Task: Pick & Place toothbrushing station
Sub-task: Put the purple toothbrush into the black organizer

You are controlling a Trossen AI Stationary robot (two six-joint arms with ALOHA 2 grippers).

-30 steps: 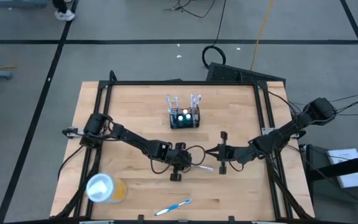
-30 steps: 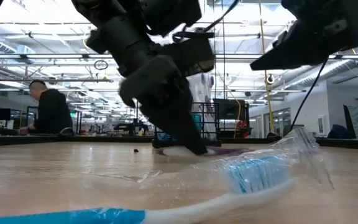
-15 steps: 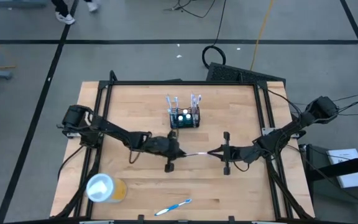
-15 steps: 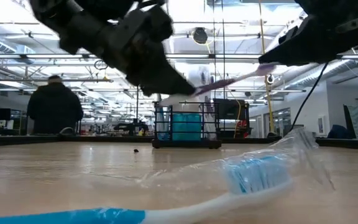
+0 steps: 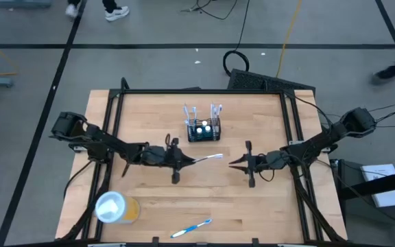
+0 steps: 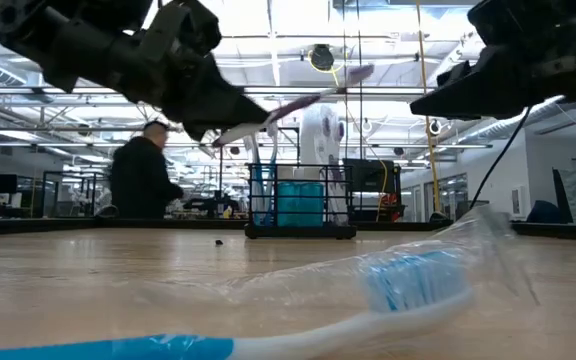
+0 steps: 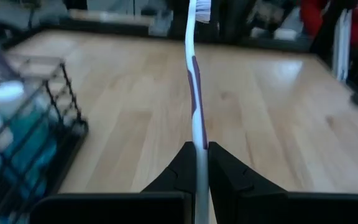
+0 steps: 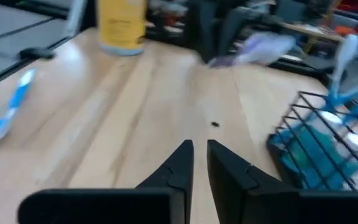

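Note:
My left gripper [image 5: 182, 160] is shut on a white-and-purple toothbrush [image 5: 208, 158], held above the table's middle in front of the toothbrushing station. The station [image 5: 203, 130] is a black wire holder that rests on its base; several brushes stand in it. In the left wrist view the brush [image 7: 194, 93] runs straight out from between my fingers. My right gripper [image 5: 233, 163] is a short way off the brush's head, toward the table's right. Its fingers stand a little apart [image 8: 199, 154] with nothing between them. My left gripper pinches the toothbrush's handle near its tail end [image 7: 197, 138] between the two fingers. The fingers come nearly level from the table's left and lie along the brush. The brush sticks out ahead of them, head end [image 6: 353, 73] tilted a little up, clear of the table.
A blue toothbrush [image 5: 190, 228] lies near the table's front edge, with clear plastic film [image 6: 468, 240] around its head. A yellow cup with a white lid [image 5: 115, 207] stands at the front left. A person [image 6: 143, 180] stands in the room beyond the table.
My left gripper has risen off the table and gone toward the left edge, tipping from pointing down to nearly level. It has lifted the white-and-purple toothbrush clear. The brush's head was at my right gripper's tips half a second ago and is now apart from them.

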